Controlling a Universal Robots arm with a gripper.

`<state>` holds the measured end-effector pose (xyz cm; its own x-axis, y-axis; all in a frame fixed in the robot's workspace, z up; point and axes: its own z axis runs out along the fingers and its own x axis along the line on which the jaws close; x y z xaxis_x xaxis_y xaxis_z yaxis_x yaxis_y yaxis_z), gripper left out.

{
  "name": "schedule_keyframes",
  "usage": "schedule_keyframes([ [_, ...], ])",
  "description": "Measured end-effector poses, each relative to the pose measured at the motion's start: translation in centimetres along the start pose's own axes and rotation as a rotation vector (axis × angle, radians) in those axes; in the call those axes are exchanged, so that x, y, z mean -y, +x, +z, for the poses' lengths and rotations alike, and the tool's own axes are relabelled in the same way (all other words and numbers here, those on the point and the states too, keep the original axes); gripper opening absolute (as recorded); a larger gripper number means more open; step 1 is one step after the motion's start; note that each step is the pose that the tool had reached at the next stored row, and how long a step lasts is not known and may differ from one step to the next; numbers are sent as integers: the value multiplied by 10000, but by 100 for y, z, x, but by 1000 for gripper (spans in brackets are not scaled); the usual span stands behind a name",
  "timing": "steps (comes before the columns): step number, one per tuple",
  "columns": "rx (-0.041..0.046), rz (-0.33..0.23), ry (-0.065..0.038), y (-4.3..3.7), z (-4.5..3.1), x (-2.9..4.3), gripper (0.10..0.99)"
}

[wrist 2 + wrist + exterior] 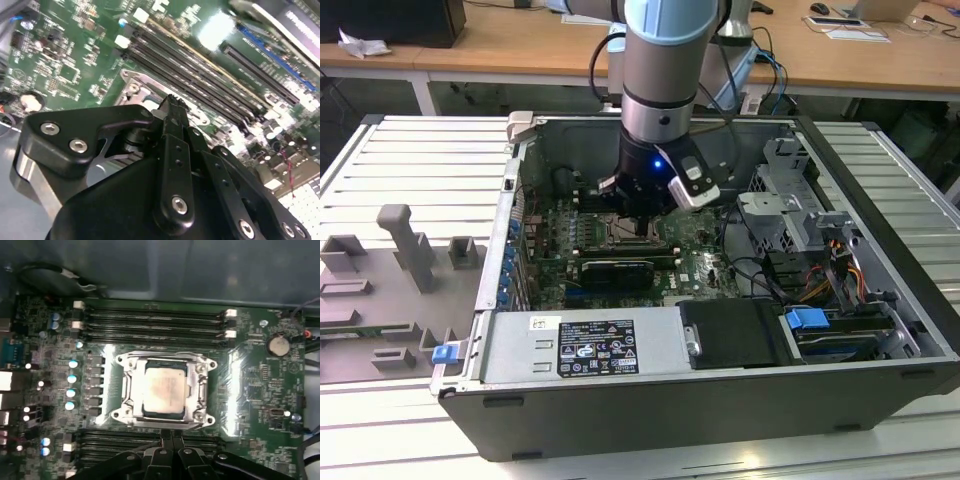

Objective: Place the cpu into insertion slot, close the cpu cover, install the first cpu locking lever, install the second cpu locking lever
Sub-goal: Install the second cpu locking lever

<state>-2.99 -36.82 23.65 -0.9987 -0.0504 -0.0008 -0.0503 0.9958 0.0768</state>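
Observation:
The cpu (164,392), a pale silver square, lies in the insertion slot (200,412) on the green motherboard. The cpu cover (129,386), a dull metal frame, lies flat around it, and the chip top shows through its window. My gripper (170,436) hangs at the socket's edge beside the nearer memory slots, its black fingers pressed together and shut. In the second wrist view the gripper (172,100) tip sits just over a corner of the socket frame (132,89). In the exterior view the gripper (642,228) reaches down into the open computer case. How the locking levers stand is unclear.
Long memory slots (155,320) flank the socket on two sides. A coin battery (276,345) sits on the board. The case holds a black expansion card (620,270), a power supply (585,345), a drive cage (790,215) and cables (840,270). A grey fixture (390,270) lies outside.

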Motion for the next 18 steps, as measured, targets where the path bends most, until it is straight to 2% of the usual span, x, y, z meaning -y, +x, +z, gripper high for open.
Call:
schedule_keyframes([
  [3, 0, 1, 0, 104, 16, 0, 106],
  [6, -1, -5, -5, 149, 88, 3, 106],
  [13, 4, -12, -97, 231, 94, 61, 106],
  [18, 5, -42, -180, 291, 134, 65, 106],
])
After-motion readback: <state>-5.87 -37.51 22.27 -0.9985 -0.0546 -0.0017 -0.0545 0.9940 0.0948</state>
